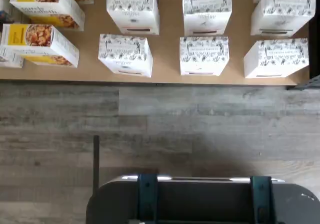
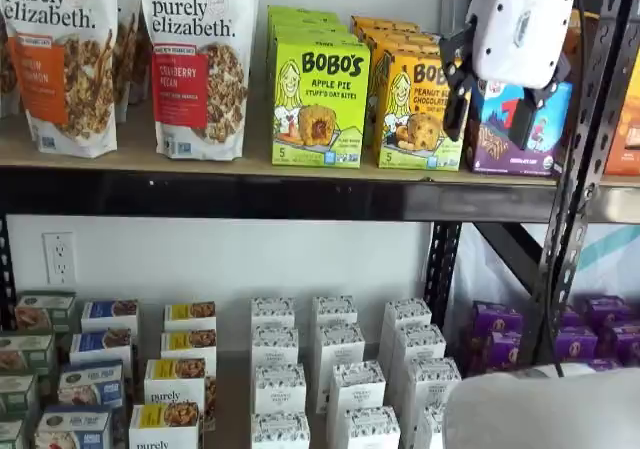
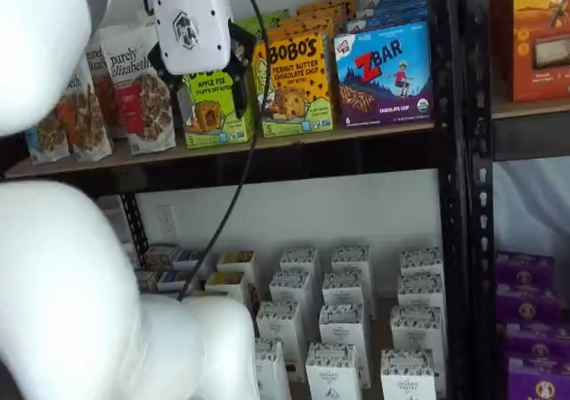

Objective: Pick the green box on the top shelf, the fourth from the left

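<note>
Now I see the green box (image 2: 319,104) upright on the top shelf (image 2: 250,197), granola bags (image 2: 198,59) at its 9 o'clock, the yellow peanut butter box (image 2: 420,109) touching at its 3 o'clock. My gripper (image 2: 496,107) hangs further right, before the blue bar box (image 2: 525,129), fingers spread apart and holding nothing.

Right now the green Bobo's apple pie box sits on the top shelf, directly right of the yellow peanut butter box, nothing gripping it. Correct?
Wrong side. In both shelf views the green box stands directly left of the yellow peanut butter box, on the top shelf. The rest holds: the fingers are not on it.
</note>
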Controlling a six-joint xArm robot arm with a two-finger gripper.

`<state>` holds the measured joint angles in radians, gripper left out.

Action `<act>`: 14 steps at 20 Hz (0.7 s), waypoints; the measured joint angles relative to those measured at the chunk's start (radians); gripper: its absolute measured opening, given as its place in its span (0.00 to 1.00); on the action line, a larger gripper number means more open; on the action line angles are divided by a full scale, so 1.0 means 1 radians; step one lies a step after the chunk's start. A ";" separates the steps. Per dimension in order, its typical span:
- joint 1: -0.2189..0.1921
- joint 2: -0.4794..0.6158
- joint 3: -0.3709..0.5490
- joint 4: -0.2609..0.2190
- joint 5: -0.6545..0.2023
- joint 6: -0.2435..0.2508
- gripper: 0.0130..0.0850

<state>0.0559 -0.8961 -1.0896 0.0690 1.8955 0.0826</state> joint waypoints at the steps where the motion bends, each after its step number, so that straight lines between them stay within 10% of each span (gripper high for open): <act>1: 0.013 0.004 -0.001 -0.006 -0.004 0.010 1.00; 14: 0.184 0.101 -0.022 -0.049 -0.135 0.166 1.00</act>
<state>0.2404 -0.7955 -1.1117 0.0201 1.7605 0.2484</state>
